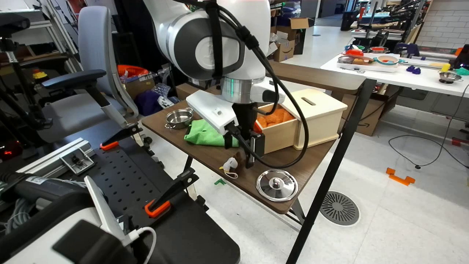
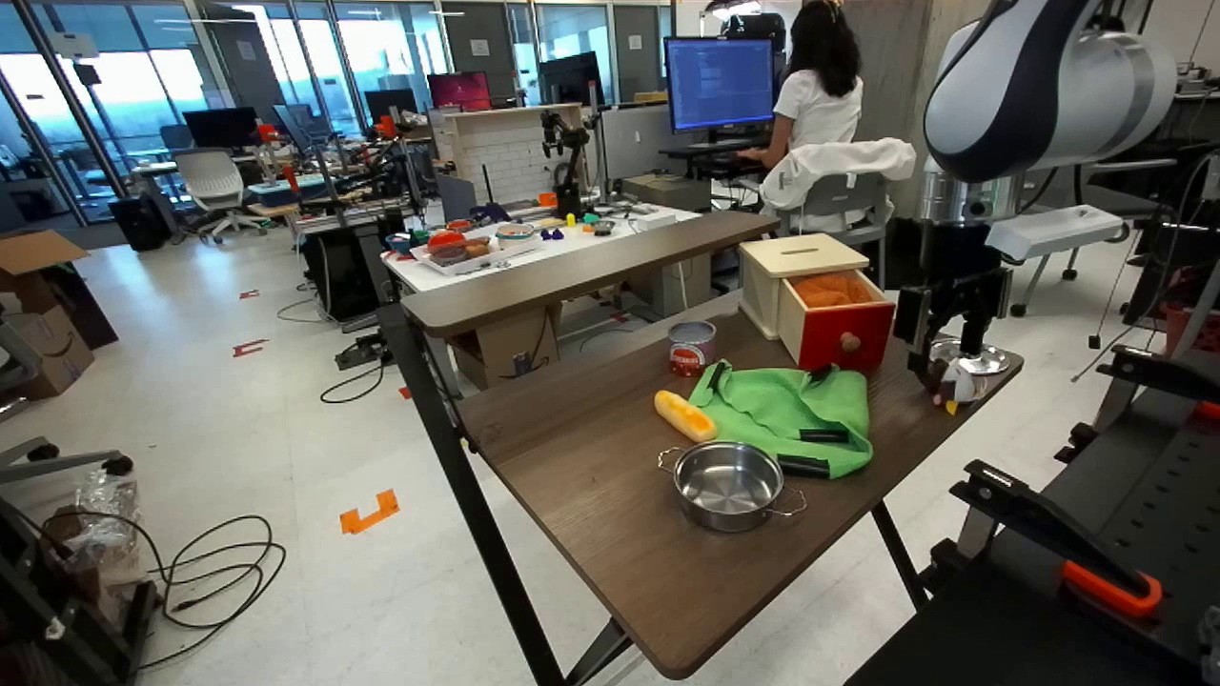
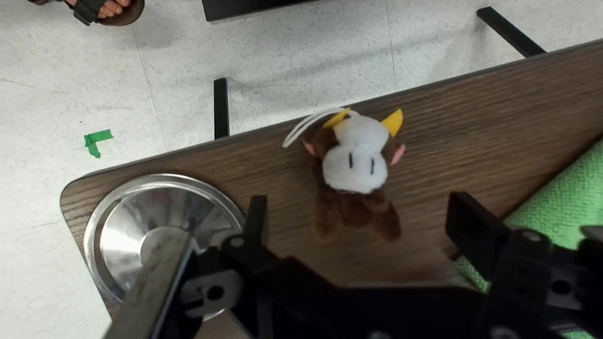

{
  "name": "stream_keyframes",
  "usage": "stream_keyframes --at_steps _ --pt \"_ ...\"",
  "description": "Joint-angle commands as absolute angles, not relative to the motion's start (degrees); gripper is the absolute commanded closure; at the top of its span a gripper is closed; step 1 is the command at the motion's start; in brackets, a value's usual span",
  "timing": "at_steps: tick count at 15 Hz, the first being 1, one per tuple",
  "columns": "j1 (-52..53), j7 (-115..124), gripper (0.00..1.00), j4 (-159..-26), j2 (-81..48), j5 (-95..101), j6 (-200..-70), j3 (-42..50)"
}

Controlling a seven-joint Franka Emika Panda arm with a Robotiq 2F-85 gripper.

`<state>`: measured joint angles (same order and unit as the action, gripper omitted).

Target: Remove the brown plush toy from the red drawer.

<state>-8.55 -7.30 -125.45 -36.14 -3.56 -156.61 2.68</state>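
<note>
The brown plush toy, with a white snout and yellow horns, lies on the wooden table near its edge in the wrist view (image 3: 355, 174). It also shows in both exterior views (image 1: 231, 164) (image 2: 958, 383). My gripper (image 3: 358, 200) is open above the table, its fingers apart on either side of the toy's lower body, with no grip on it. The gripper also shows in both exterior views (image 1: 240, 156) (image 2: 945, 362). The red drawer (image 2: 824, 333) is pulled out of its pale wooden box (image 2: 762, 291) and holds orange cloth (image 2: 831, 289).
A steel lid (image 3: 155, 207) lies at the table corner beside the toy. A green cloth (image 2: 782, 410) lies in front of the drawer. A steel pot (image 2: 729, 486), a yellow bread-like toy (image 2: 684, 416) and a can (image 2: 691, 350) stand farther along the table.
</note>
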Motion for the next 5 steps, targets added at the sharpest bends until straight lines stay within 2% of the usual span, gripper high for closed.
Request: stream_keyframes --at_steps 1,2,5 --pt "-9.6 -10.8 0.0 -129.1 -29.0 -1.2 -147.6 2.0" --pt "-8.9 -8.0 0.0 -125.9 -34.2 -2.6 -152.8 2.3" --pt "-8.9 -9.7 0.0 -127.6 -30.8 -2.0 -148.7 2.4"
